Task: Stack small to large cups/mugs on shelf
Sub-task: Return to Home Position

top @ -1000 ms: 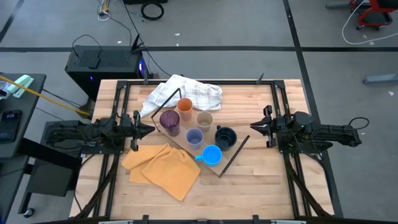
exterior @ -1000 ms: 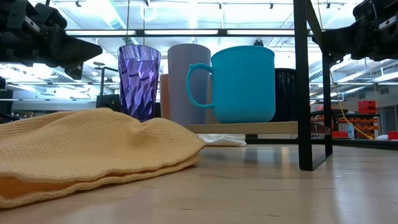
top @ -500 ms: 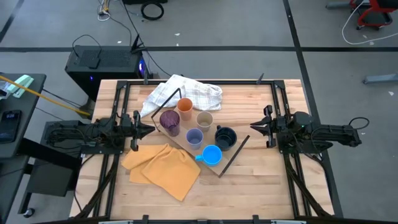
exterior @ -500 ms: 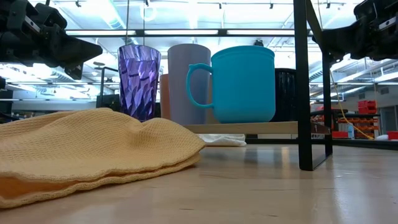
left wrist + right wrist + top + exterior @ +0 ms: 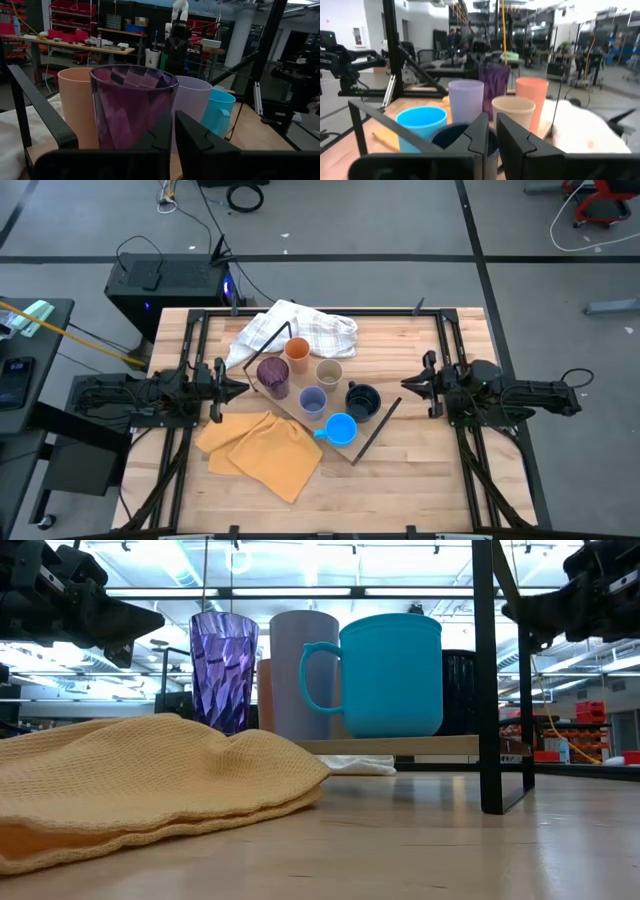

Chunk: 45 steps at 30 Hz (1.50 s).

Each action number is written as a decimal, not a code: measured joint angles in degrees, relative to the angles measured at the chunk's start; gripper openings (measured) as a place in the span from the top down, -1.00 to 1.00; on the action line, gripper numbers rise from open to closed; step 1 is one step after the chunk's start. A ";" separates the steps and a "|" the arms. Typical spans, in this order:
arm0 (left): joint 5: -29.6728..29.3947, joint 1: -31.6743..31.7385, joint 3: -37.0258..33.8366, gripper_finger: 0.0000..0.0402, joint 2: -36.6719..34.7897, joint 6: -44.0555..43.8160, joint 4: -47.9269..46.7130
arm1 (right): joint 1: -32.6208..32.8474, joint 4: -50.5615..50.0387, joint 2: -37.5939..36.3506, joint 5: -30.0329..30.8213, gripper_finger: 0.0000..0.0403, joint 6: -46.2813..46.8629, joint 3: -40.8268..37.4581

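High view gives you the wooden table [image 5: 420,470] with the shelf [image 5: 400,746] lying between your two sets of jaws, all six cups standing on its board. The yellow-orange cloth [image 5: 265,448] is spread just beside the left gripper [image 5: 242,387], toward the table's near edge. The white checked cloth [image 5: 300,330] is bunched beyond the shelf, closer to your left jaws than your right.

Your left jaws are closed to a thin slit and hold nothing. The dark purple cup [image 5: 273,373] stands directly ahead of them, near but apart, with the orange cup [image 5: 297,350] just behind it.

The right gripper [image 5: 405,385] is slightly open and empty. The dark navy mug [image 5: 362,398] is nearest its jaws, with the bright blue mug [image 5: 341,428] beside that. The pale lavender-blue cup [image 5: 312,400] and the tan cup [image 5: 329,372] stand in the middle, between both pairs of jaws.
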 joint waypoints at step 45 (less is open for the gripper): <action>0.01 0.00 0.00 0.87 0.00 0.00 0.00 | -0.02 -3.92 0.00 -0.02 0.77 2.29 -0.04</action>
